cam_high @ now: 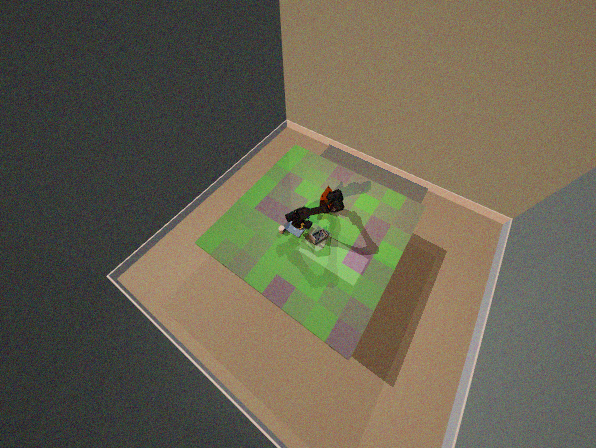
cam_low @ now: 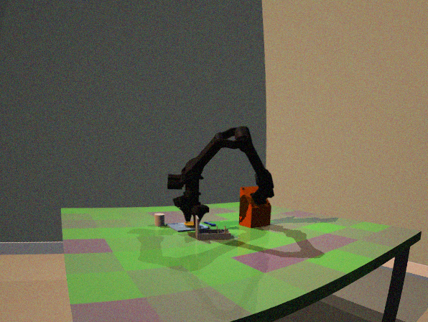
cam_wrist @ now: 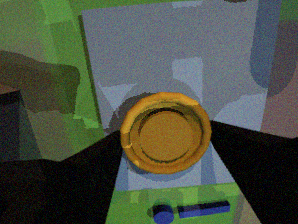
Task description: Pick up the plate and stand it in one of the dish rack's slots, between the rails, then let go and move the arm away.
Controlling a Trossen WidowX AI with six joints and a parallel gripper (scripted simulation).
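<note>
The arm [cam_high: 315, 210] [cam_low: 212, 151] rises beside an orange block [cam_high: 325, 195] [cam_low: 255, 215], bends high at the elbow, then slopes down towards the middle of the worktop [cam_high: 320, 320] [cam_low: 97, 287]. Its wrist is turned so that the gripper [cam_high: 302, 226] [cam_low: 194, 221] [cam_wrist: 164, 131] points nearly straight down. The fingers are pinching the yellow plate [cam_high: 301, 226] [cam_low: 189, 223] [cam_wrist: 165, 135] from opposite sides of its rim, standing wide apart across it. The plate lies level at the blue-grey mat [cam_high: 294, 230] [cam_low: 176, 226] [cam_wrist: 137, 45]; whether it touches the mat cannot be told.

Seen from the top, the mat is on the left-corner side of the rack [cam_high: 314, 243] [cam_low: 215, 236], which stands near the worktop's middle. The gap from gripper to rack is small, and the rack's tall end stands up close to the fingers in the exterior view. On the mat's other side, the cup [cam_high: 281, 229] [cam_low: 159, 220] sits just beside it, towards the left corner. A blue piece [cam_low: 210, 223] [cam_wrist: 204, 209] lies just off the mat's edge. From the rack, a broad stretch of worktop reaches to the bottom corner; all the worktop's edges are well apart from the gripper.
</note>
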